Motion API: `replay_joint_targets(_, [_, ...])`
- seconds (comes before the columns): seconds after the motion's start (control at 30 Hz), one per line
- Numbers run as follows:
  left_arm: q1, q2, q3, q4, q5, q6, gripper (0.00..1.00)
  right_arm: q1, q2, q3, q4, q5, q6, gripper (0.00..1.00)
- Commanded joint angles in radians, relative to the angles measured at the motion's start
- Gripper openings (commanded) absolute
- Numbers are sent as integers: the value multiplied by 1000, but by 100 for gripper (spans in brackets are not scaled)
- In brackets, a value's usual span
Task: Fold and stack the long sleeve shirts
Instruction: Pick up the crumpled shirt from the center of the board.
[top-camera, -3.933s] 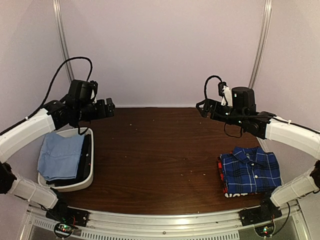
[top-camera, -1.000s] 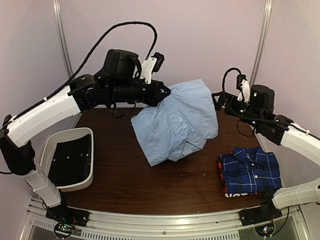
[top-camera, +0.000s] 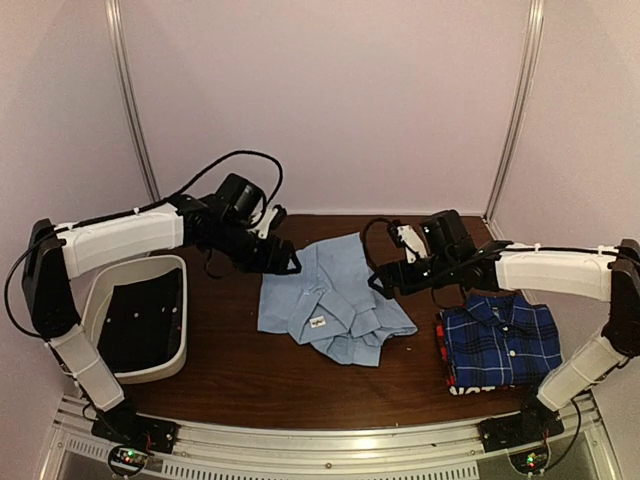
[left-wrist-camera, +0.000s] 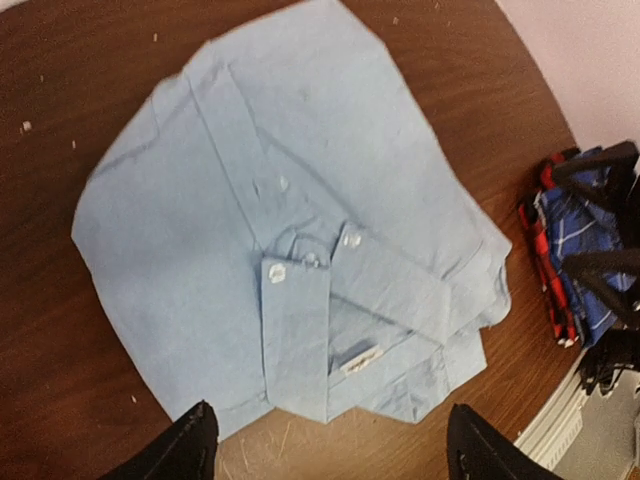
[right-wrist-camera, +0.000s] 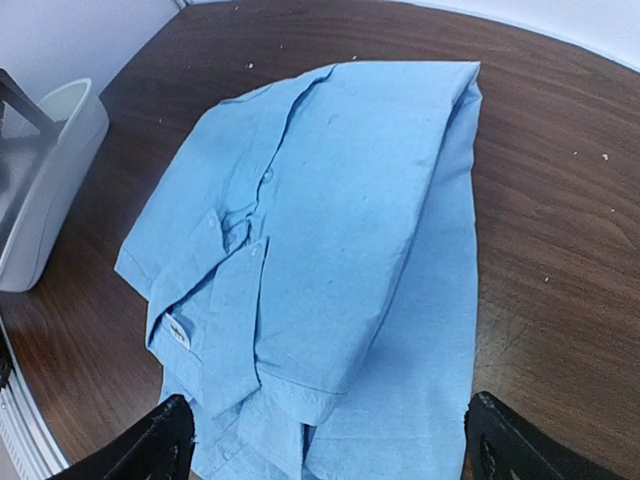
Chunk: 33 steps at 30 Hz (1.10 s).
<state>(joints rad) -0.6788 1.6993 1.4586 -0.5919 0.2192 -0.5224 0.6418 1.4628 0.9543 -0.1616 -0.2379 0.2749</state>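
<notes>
The light blue shirt (top-camera: 335, 305) between the left gripper (top-camera: 292, 268) and right gripper (top-camera: 376, 284) is soft matt woven cloth, lightly creased, with little white plastic-looking buttons (left-wrist-camera: 351, 238). The table (top-camera: 300, 385) under it looks like dark wood, smooth, faint sheen, pale specks. The plaid shirt (top-camera: 500, 342) just right of the right gripper is matt cloth too. The bin (top-camera: 150, 373) left of the left gripper is shiny white plastic with a matt black liner (top-camera: 140, 325).

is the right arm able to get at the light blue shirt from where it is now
Probably yes: the right gripper hangs open over the right side of the light blue shirt, and nothing lies between them.
</notes>
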Motion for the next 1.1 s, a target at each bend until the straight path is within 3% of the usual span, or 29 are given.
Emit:
replay_joint_targets(0.0, [-36, -56, -185, 6, -60, -26, 80, 34, 35, -10, -37, -30, -42, 93])
replay_joint_targets(0.27, [-44, -112, -421, 89, -95, -126, 78, 55, 91, -41, -5, -56, -13, 85])
replay_joint_targets(0.57, [-42, -43, -422, 109, -191, -146, 76, 56, 169, -30, 68, -67, 69, 78])
replay_joint_targets(0.73, [-42, -1, -419, 160, -172, -145, 73, 55, 195, -23, 119, -84, 110, 74])
replay_joint_targets(0.9, [-42, 47, -412, 198, -151, -142, 64, 55, 223, -10, 147, -99, 138, 67])
replay_joint_targets(1.07, [-42, 74, -403, 219, -137, -135, 44, 55, 239, -8, 159, -109, 157, 57])
